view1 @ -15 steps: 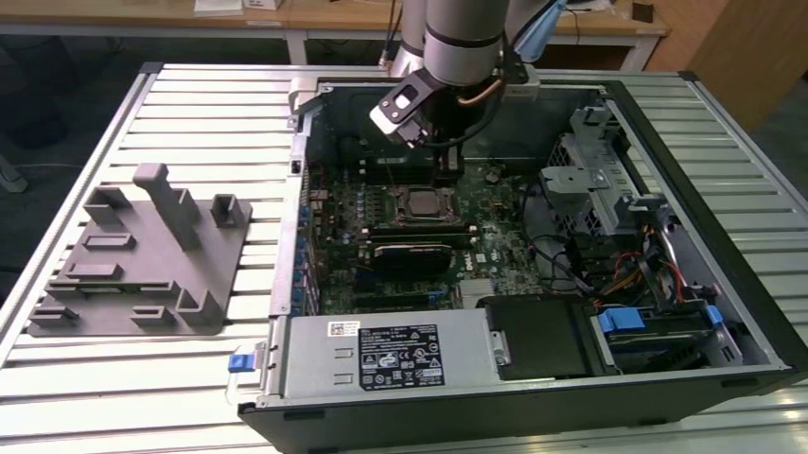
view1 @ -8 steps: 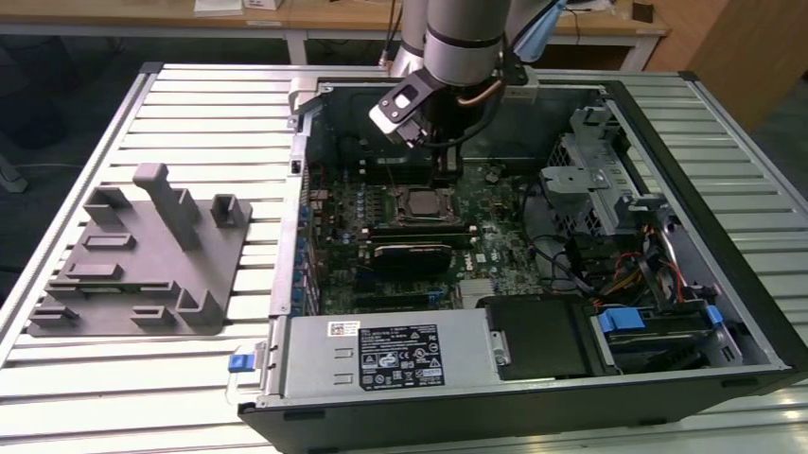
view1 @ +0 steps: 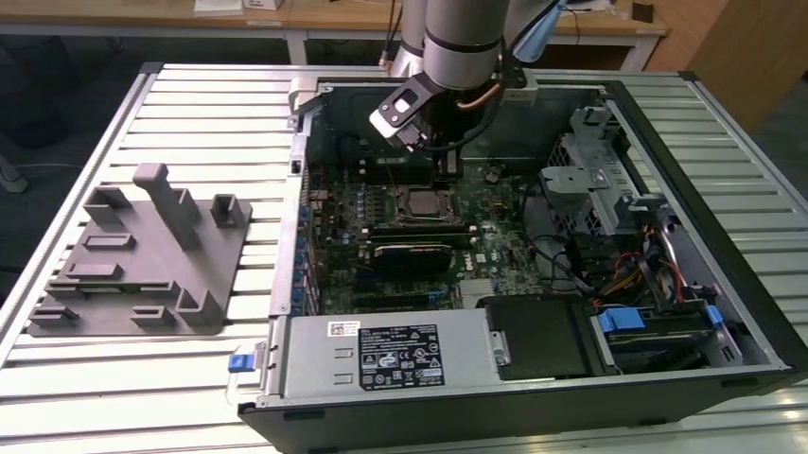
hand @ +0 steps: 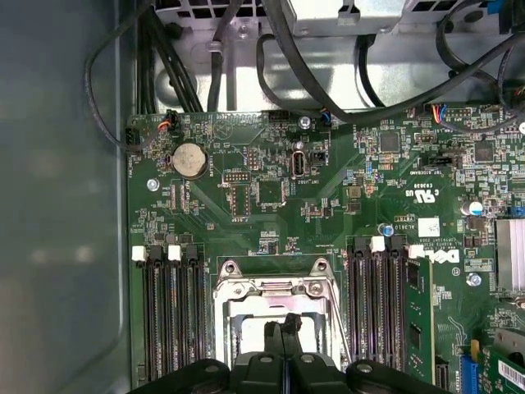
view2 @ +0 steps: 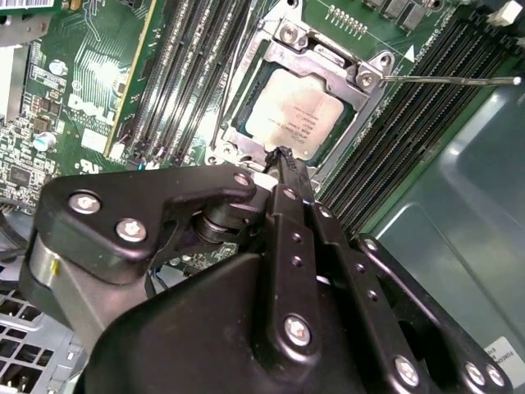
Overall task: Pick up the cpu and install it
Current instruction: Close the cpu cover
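Here, the small flat square silver-grey metal cpu (view2: 299, 111) is sitting in the metal-framed socket (view2: 361, 78) on the green motherboard (view2: 90, 74), inside the open black computer case (view1: 505, 416) lying on the slatted metal tabletop (view1: 189, 104). The black end effector (view2: 284, 156) is hovering at the chip's edge, fingers pressed together, gripping nothing. A grey plastic fixture tray (view1: 139, 274) is resting just beside the case.

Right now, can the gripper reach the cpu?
Probably yes: the cpu lies uncovered in its socket, and the gripper, tips shut, hangs right at its edge with nothing between.
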Controlling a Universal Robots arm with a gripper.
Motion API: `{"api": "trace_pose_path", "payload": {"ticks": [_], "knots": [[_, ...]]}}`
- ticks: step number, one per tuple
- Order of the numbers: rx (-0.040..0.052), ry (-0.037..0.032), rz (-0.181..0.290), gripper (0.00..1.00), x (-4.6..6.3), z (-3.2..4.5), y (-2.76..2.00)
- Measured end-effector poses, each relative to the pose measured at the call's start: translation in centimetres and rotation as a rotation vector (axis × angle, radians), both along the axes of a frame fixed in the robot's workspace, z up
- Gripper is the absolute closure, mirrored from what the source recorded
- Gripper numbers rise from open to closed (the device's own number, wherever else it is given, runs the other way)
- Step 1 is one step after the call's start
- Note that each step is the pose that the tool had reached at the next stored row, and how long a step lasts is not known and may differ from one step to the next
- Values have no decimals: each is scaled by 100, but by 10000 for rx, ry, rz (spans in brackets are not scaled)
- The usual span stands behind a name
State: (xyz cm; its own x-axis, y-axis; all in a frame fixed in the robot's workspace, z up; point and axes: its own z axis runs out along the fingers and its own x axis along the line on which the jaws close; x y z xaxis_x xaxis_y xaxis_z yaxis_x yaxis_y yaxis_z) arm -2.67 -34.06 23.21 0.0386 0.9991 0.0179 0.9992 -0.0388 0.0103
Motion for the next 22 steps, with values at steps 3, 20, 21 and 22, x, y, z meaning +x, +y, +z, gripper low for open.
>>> {"api": "trace_pose_path", "payload": {"ticks": [3, 20, 21, 22], "knots": [[1, -1, 157, 89, 0, -1, 0], [1, 0, 3650, 89, 0, -11, 0], [0, 0, 3831, 89, 0, -11, 0], [1, 0, 4010, 89, 0, -11, 0]]}}
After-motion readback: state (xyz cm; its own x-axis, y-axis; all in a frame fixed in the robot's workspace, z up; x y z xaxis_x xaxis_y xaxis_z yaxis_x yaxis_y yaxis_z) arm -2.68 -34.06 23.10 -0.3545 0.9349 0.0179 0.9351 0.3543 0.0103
